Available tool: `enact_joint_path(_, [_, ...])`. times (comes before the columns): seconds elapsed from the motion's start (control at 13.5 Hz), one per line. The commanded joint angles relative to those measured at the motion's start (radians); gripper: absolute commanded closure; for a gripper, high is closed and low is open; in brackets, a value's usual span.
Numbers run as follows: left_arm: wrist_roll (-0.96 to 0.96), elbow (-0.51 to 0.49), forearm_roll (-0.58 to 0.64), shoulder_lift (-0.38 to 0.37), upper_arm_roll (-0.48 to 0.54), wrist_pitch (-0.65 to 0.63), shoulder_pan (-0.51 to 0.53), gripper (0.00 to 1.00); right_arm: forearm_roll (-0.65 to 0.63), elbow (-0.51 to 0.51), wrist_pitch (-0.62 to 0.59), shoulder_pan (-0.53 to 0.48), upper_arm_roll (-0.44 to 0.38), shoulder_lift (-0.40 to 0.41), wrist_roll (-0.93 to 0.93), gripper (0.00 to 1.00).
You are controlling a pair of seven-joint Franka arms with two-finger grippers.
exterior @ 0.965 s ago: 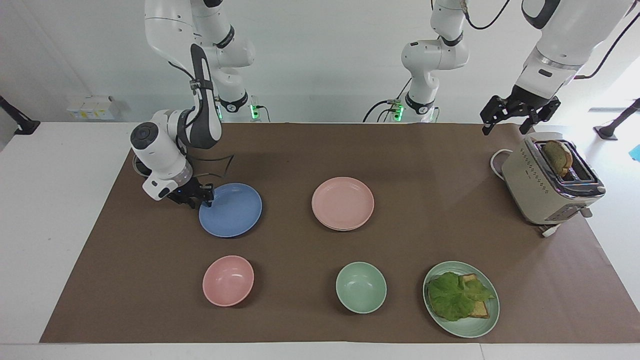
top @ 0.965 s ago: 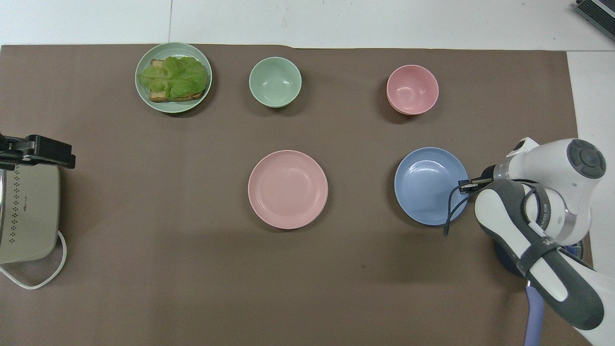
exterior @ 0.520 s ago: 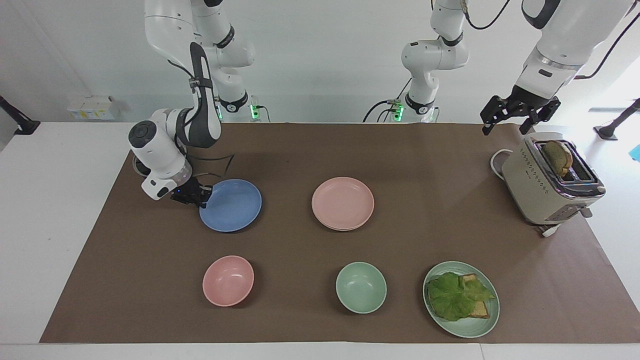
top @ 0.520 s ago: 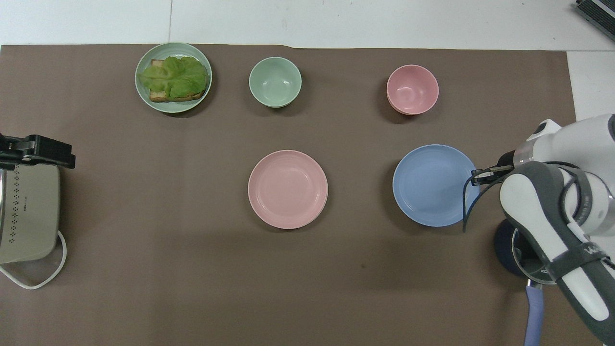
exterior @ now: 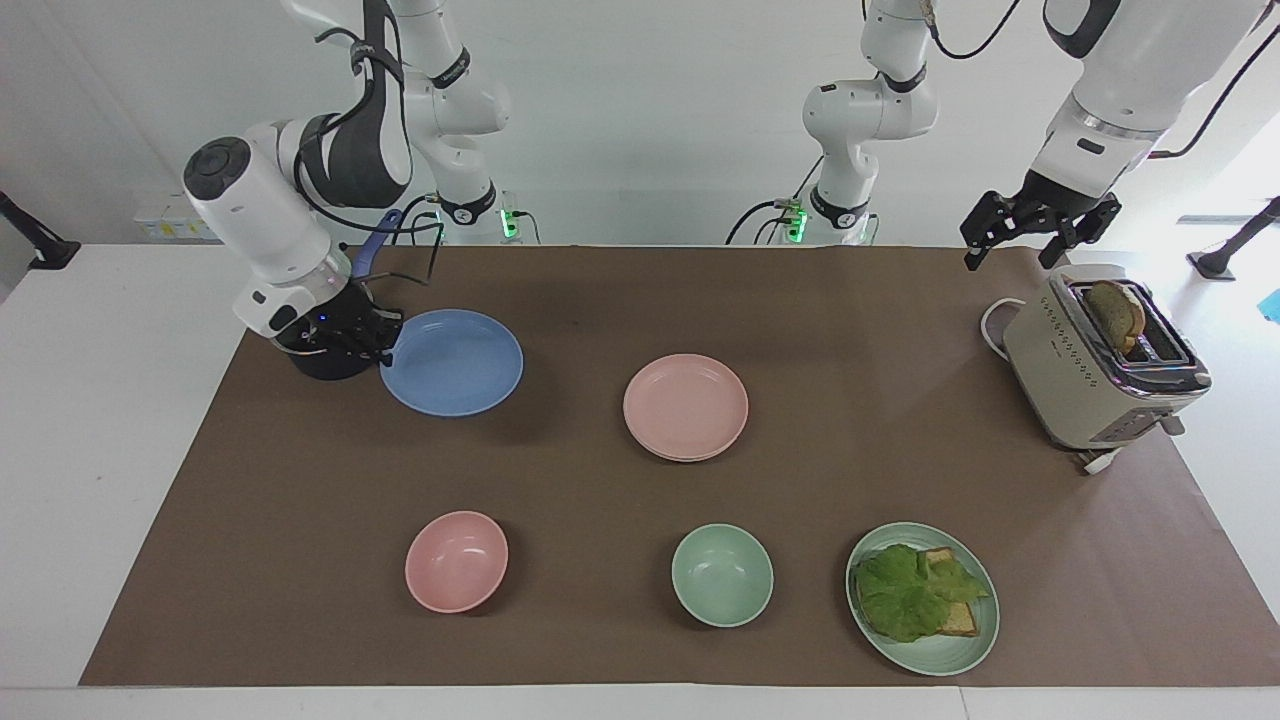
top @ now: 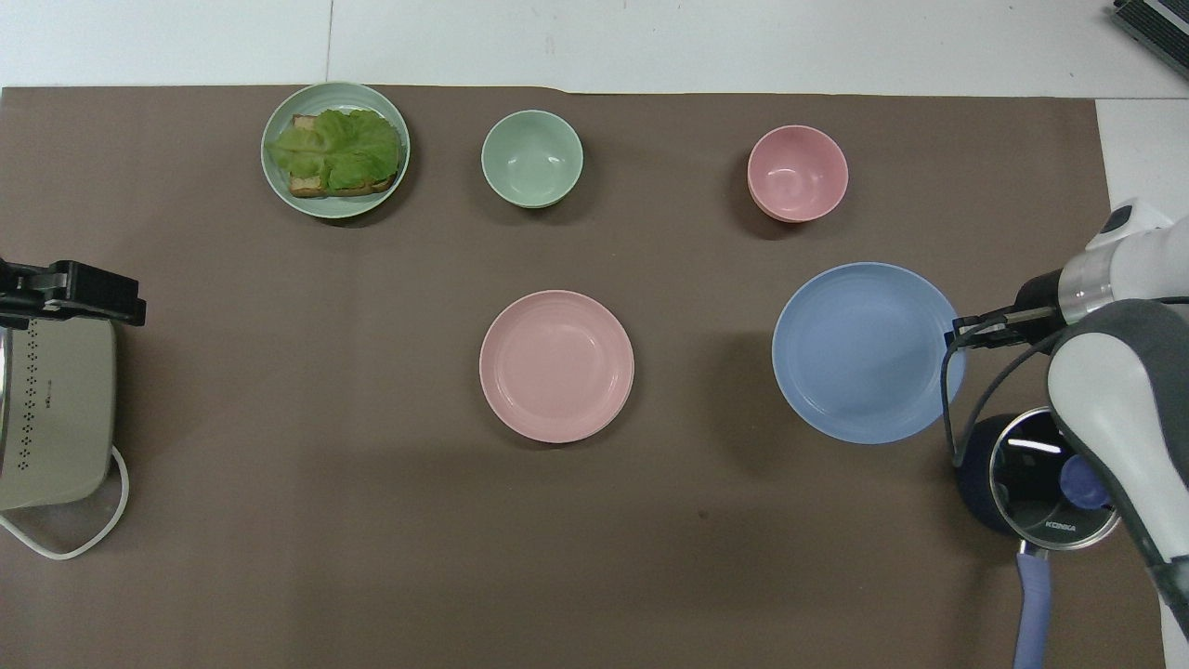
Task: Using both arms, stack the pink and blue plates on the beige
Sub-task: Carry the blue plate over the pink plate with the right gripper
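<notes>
Blue plate (exterior: 452, 362) pinched at rim in right gripper (exterior: 383, 341) fingers, airborne; next: carry over pink plate (exterior: 686, 405); left gripper (exterior: 1036, 232) wide, waiting.

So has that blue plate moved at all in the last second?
Yes. The blue plate, gripped at its rim by the right gripper, has been lifted off the brown mat; it now sits higher in the facing view than the unmoved pink plate.

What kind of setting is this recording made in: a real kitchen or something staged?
Most likely a lab bench staged as a breakfast table: two bench-mounted arms, brown paper covering a white table, and kitchen props laid out, such as a toaster and a green plate with lettuce and toast.
</notes>
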Motion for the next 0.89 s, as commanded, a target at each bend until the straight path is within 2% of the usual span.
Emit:
enact_joint_path(0.0, [0.01,-0.001,0.013,-0.004,-0.001,-0.012,0.002,0.0,0.014,0.027,-0.032,0.05,0.015,-0.005,0.112,1.0])
enact_joint_path(0.37, [0.01,-0.001,0.013,-0.004,-0.001,-0.012,0.002,0.0,0.015,0.026,-0.012,0.21,0.018,-0.013,0.37,1.0])
enact_joint_path(0.82, [0.01,-0.001,0.013,-0.004,-0.001,-0.012,0.002,0.0,0.017,-0.006,0.079,0.31,0.023,0.016,0.517,1.0])
